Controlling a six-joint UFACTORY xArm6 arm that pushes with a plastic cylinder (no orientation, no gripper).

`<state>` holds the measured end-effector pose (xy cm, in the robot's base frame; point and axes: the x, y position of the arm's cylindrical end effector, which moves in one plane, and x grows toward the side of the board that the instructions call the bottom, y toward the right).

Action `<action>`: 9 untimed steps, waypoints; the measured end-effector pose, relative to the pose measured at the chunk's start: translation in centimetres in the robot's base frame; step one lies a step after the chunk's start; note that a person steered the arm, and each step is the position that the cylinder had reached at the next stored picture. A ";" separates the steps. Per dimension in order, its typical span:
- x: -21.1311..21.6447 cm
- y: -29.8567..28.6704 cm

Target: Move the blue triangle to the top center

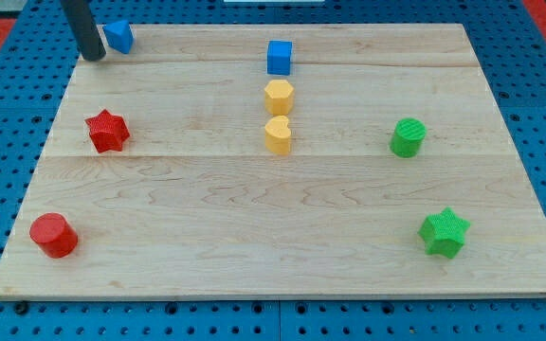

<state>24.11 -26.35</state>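
Observation:
The blue triangle lies at the view's top left of the wooden board. My tip stands just to the left of it, close to or touching its left side. A blue cube sits at the top centre, well to the right of the triangle.
A yellow hexagon and a yellow heart stand in a column below the blue cube. A red star and a red cylinder are on the left. A green cylinder and a green star are on the right.

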 end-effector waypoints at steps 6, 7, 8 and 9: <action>-5.0 8.9; -3.5 14.8; -2.3 20.4; -2.3 24.5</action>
